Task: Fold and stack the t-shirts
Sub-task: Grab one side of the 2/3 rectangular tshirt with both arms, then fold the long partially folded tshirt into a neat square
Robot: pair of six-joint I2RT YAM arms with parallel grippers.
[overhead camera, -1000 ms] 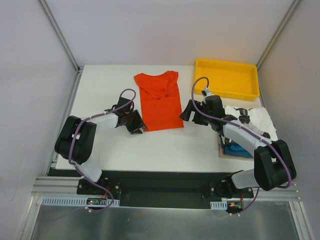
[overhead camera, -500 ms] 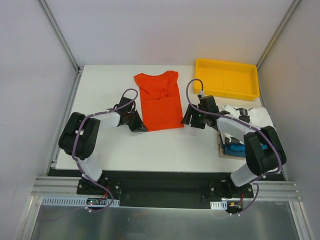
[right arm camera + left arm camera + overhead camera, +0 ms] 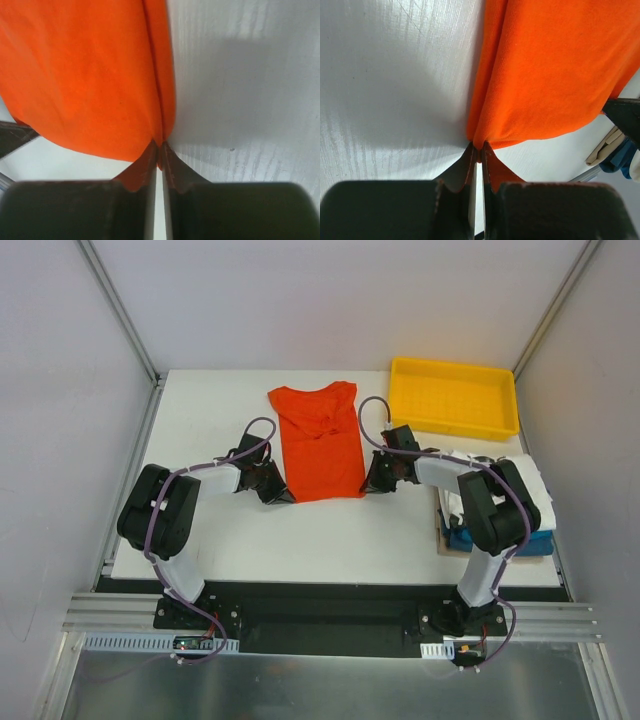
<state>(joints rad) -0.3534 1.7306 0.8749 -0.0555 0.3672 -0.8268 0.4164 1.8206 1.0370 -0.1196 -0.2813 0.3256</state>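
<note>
One bench (image 3: 220, 540): white, carried everything; the arm bases sat at its near edge.
Two arms: both reached in low toward the middle, one on each side of the shirt.
One shirt (image 3: 318, 445): orange, lay flat mid-bench as a narrow strip, collar at the far end, hem nearest the arms.
One tray (image 3: 455, 400): yellow, at the far right corner, apart from the shirt.
One pile (image 3: 520, 480): white and blue cloth bunched at the right edge, partly under the right arm; it looked unfolded.
Left tool (image 3: 479, 149): jaws together, clamped on the shirt's near left hem corner, where doubled layers met.
Right tool (image 3: 160, 149): jaws together, clamped on the near right hem corner.
Handling: judged light, limp and unbreakable; it would likely sag between the grips and drag on the bench, so both corners should rise evenly.
Hold: the two hem corners looked right for carrying the hem up to the collar; each pinch should take every layer, or the under layer may slip out.
</note>
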